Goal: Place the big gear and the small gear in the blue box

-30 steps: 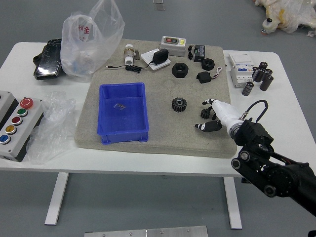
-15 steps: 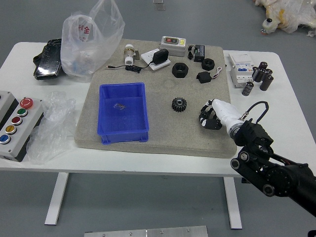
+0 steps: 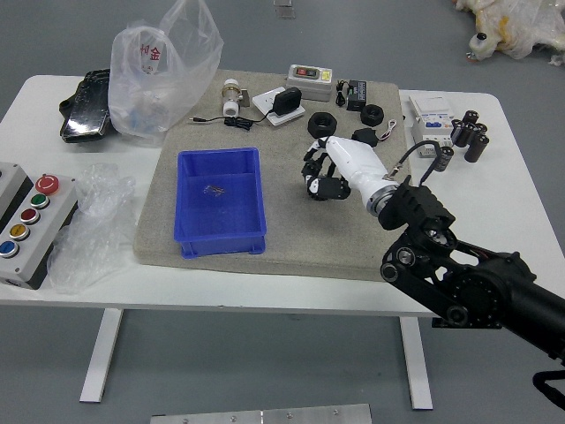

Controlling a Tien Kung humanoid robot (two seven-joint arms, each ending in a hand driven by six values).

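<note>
Grey mat (image 3: 291, 247) on a white table (image 3: 221, 290) gives you a work area around the blue box (image 3: 222, 245). Big gear (image 3: 315, 191): right of the box, mostly hidden under your right hand (image 3: 330, 175). Fingers curled shut, likely on the small gear, itself hidden; grip detail can't tell. Held raised, probably for a box drop; lift clear so the big gear isn't knocked. Box sits open side up, ready to receive. Button panel (image 3: 35, 228) well left of box, out of the carry path.

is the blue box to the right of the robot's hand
No, the blue box sits on the picture's left side of the right hand.
</note>
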